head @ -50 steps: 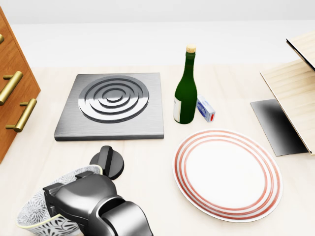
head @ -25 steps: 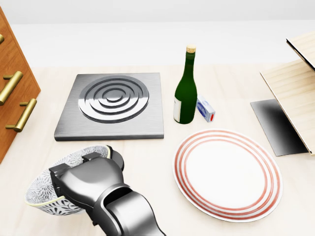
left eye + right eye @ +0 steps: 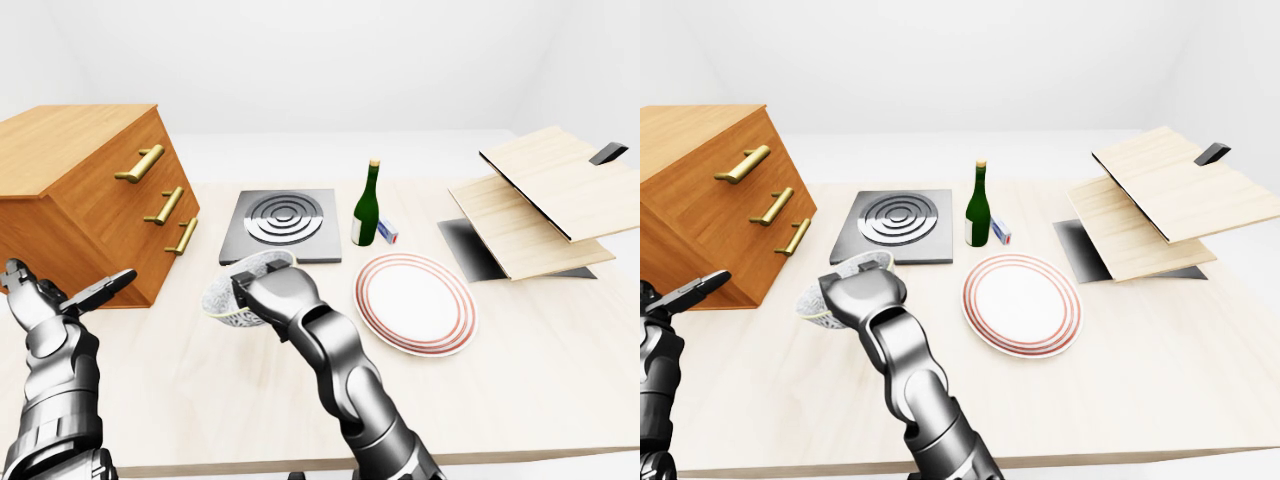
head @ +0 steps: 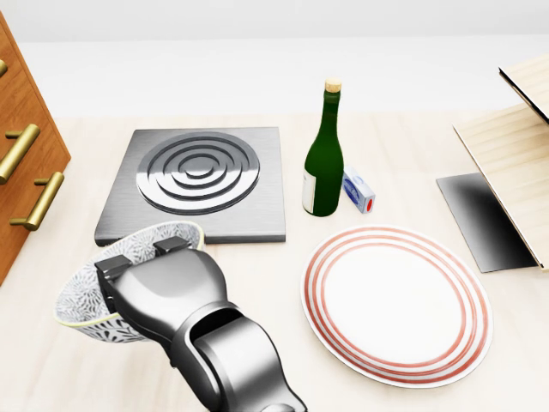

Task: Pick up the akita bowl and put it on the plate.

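Over the pale desk [image 4: 257, 283], fingers [image 4: 176, 245] of the right hand [image 4: 163, 287] are pinching the rim of the tilted, leaf-patterned, yellow-edged akita bowl [image 4: 86, 300].

Akita bowl [image 4: 81, 296] higher, nearer plate [image 4: 395, 300].

Akita bowl [image 4: 93, 302], grey-white leaf pattern with a pale yellow rim, is hanging tilted in the grip of the right hand [image 4: 167, 287], left of the plate [image 4: 396, 305] and apart from it. The plate, white with red concentric rings, is lying flat at the head view's lower right.
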You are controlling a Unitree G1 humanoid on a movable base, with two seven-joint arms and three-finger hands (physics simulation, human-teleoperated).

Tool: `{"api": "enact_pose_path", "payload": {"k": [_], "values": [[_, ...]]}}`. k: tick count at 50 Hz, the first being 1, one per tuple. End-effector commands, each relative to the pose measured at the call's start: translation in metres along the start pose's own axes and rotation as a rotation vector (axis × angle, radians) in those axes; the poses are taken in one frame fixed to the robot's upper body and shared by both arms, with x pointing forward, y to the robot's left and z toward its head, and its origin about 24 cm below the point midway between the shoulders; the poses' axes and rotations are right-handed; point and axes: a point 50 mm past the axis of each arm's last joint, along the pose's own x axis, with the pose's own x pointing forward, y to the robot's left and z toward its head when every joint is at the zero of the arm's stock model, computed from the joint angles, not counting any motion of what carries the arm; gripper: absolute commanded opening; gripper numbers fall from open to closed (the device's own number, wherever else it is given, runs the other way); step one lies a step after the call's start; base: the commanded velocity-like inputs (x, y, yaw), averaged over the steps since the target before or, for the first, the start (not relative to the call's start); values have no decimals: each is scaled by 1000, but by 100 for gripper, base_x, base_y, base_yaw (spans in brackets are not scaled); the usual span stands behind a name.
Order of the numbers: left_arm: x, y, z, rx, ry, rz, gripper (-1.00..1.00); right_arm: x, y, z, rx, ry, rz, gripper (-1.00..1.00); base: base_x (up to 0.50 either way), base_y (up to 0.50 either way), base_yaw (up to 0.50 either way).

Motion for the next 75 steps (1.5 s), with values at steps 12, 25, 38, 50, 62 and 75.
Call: {"api": "enact_pose_path", "payload": {"k": [12,25,38,50,62,75], "values": [[0,1,-2,-1,10,-2,100,-13,-32,-9,-54,69,-146,-100,0,0,0],[1,0,-6,1,33,0,100,-21,-45,-16,-44,102,-213,-100,0,0,0],[1,-1,-11,5,55,1,100,-33,-53,-23,-26,126,-274,-100,0,0,0],[1,0,-15,8,78,3,100,-40,-51,-29,-22,145,-283,-100,0,0,0],[1,0,-18,10,90,4,100,-59,-58,-48,-38,220,-351,-100,0,0,0],[-2,4,-2,1,2,7,100,-67,-59,-56,-46,250,-372,-100,0,0,0]]}}
